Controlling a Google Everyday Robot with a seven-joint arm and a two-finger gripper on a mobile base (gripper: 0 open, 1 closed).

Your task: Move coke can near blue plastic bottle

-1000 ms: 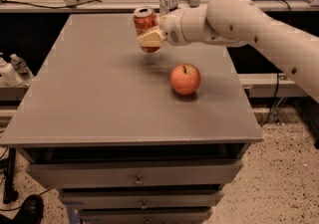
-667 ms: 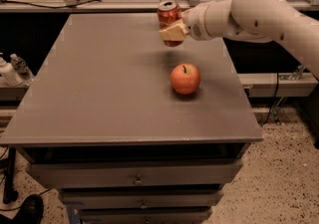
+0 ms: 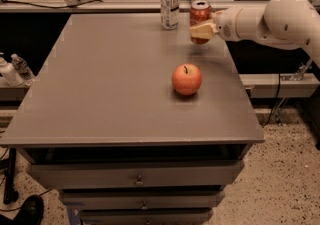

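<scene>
Nearest, an apple (image 3: 186, 79) is sitting on the table (image 3: 100, 94). Beyond it the gripper (image 3: 201, 31) is hovering over the far right corner, jaws clamping the coke can (image 3: 200, 11) (apparently lifted clear of the surface). Farthest, the blue plastic bottle (image 3: 170, 0) is standing just beside the can, so only lowering and releasing seem left.

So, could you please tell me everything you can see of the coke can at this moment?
The coke can is red and looks like metal, with a silver top, and it stands upright. The end effector, reaching in from the right of the view, is shut on its lower half, with one tan finger across its front. The can is at the far right of the table, apparently held just above the surface, with a shadow under it. The blue plastic bottle stands close beside it, not touching.
</scene>
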